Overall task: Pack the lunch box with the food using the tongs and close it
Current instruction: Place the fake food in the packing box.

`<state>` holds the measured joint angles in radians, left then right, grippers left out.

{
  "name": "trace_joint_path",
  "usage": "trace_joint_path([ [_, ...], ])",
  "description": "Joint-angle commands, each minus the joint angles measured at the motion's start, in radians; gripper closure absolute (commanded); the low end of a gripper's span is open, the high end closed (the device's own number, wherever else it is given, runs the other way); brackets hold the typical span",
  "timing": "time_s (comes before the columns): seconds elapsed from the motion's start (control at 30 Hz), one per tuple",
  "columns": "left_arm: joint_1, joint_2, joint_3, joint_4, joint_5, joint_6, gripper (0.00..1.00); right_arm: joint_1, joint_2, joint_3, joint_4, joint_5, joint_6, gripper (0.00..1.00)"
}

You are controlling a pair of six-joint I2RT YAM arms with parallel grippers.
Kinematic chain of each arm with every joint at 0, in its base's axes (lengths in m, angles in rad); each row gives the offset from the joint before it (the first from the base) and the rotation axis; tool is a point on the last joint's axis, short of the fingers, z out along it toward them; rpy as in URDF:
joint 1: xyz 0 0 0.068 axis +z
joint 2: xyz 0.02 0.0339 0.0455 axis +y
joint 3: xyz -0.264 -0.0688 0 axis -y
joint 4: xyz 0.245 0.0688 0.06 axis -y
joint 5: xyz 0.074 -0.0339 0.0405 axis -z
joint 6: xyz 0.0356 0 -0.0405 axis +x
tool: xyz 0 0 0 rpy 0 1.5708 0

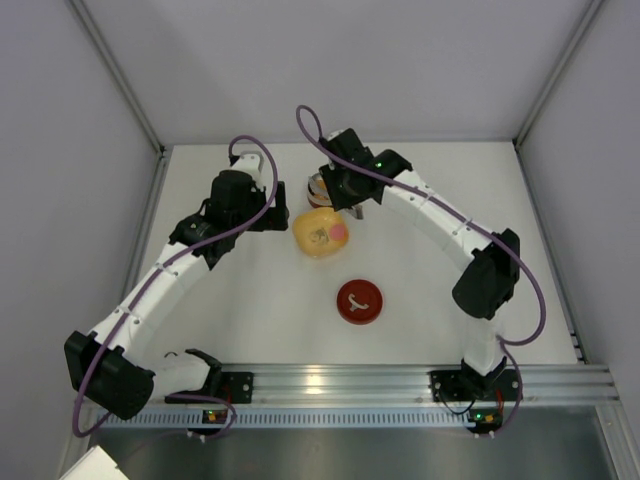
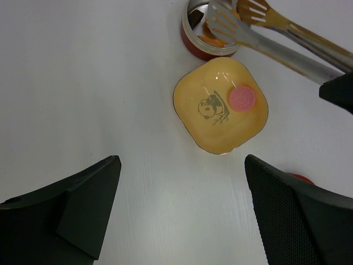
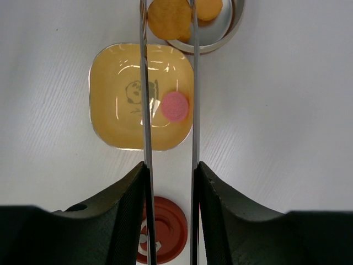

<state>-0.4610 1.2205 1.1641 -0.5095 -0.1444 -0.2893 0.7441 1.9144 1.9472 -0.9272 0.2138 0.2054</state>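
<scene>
Though enclosed, white table [image 1: 250, 315], grey walls [image 1: 400, 60].

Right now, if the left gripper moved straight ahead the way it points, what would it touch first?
Probably the yellow dish, which lies directly ahead between the open fingers of the left gripper. The tilt is unclear, so it might reach the table in front of the dish first.

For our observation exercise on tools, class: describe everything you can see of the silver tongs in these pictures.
The tongs are slim, shiny silver metal: two thin arms ending in slotted, fork-like tips. The right end effector is closed on both arms, holding them near-parallel. They reach out above the yellow dish, tips over the lunch box rim, pinching an orange food piece. Their joined end is hidden.
</scene>
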Motion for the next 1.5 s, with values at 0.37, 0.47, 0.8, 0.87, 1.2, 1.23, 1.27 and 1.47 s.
trace_joint_path([
  [0.37,0.001,0.005,-0.001,0.011,0.014,-0.001,0.01,-0.106,0.110,0.127,0.037,-0.047,0.037,0.59],
  [0.47,0.001,0.007,-0.001,0.012,0.012,-0.002,0.01,-0.114,0.136,0.133,0.045,-0.060,0.040,0.58],
  [0.8,0.001,0.008,-0.001,0.012,0.014,-0.002,0.01,-0.118,0.115,0.131,0.054,-0.036,0.038,0.56],
  [0.87,-0.001,0.008,0.000,0.011,0.014,-0.002,0.01,-0.117,0.092,0.128,0.051,-0.031,0.037,0.55],
  [1.2,0.001,0.007,-0.001,0.011,0.017,-0.005,0.01,-0.089,-0.060,-0.017,0.025,-0.039,0.032,0.57],
  [1.23,0.001,0.010,-0.001,0.014,0.019,-0.004,0.01,-0.077,-0.092,-0.054,0.027,-0.037,0.032,0.57],
  [1.27,0.001,0.008,-0.001,0.014,0.019,-0.005,0.01,-0.072,-0.107,-0.071,0.027,-0.031,0.037,0.57],
  [1.47,0.001,0.005,-0.001,0.012,0.020,-0.005,0.01,-0.017,-0.193,-0.183,0.011,-0.008,0.040,0.57],
])
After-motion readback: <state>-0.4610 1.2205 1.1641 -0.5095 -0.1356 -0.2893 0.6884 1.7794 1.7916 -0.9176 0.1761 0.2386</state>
